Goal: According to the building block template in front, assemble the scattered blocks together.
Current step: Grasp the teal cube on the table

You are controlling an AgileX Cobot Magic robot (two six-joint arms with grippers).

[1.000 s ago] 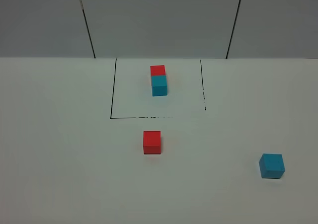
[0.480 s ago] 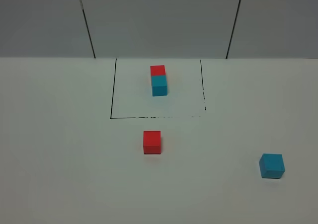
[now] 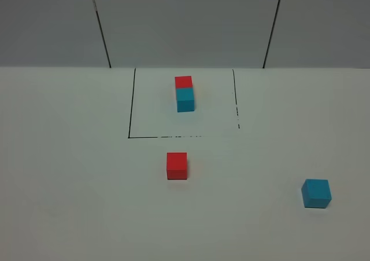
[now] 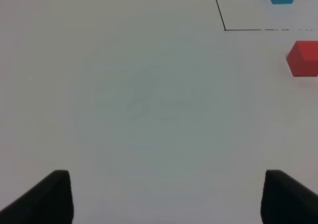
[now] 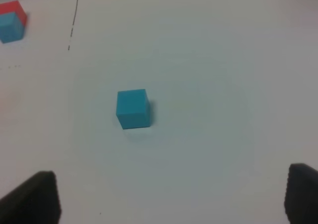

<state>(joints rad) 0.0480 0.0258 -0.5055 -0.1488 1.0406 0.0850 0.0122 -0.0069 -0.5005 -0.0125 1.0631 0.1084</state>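
With left jaws and right jaws wide and empty, I reckon it's the first pick: lower the right jaws squarely over the small matte cyan-blue cube [image 3: 316,193], near right, well apart from the small matte red cube [image 3: 177,166] at centre.

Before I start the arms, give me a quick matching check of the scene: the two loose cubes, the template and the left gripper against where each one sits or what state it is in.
Column A
1. loose red cube
2. loose blue cube
3. template pair
4. left gripper

Column B
a. open, nothing between its jaws
b. inside the black-line frame
c. far to the right in the high view, well apart from the frame
d. just outside the frame's near line

Pairs: 1-d, 2-c, 3-b, 4-a
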